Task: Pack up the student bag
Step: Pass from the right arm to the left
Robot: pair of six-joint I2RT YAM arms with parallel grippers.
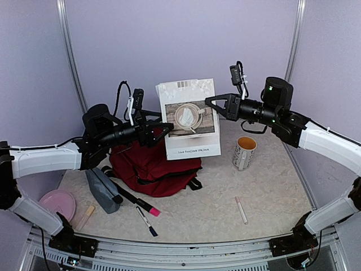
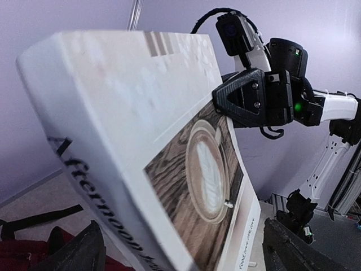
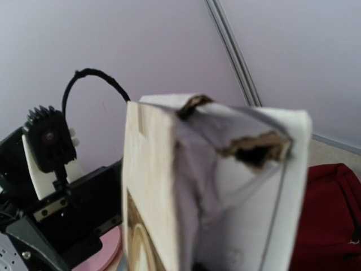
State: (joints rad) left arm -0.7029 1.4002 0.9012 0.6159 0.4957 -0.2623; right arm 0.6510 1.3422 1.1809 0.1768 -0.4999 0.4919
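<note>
The student bag (image 1: 149, 169), dark red with black straps, lies on the table under both grippers; it also shows in the wrist views (image 2: 22, 257) (image 3: 330, 214). Above it a white book (image 1: 189, 118) with a coffee-cup cover picture is held upright in the air. My right gripper (image 1: 210, 101) is shut on the book's right edge. My left gripper (image 1: 163, 131) stands open around the middle of the book's left edge, its fingers (image 2: 84, 248) either side of the spine and cover (image 2: 169, 169). In the right wrist view the book's torn right edge (image 3: 248, 147) fills the middle of the frame and hides my fingers.
A patterned mug (image 1: 244, 152) stands right of the bag. A grey pouch (image 1: 103, 189), a pink plate (image 1: 57, 203) and a small stick (image 1: 86, 216) lie at the near left. Two markers (image 1: 141, 203) (image 1: 146, 221) and a pale pen (image 1: 241, 210) lie on the table's front.
</note>
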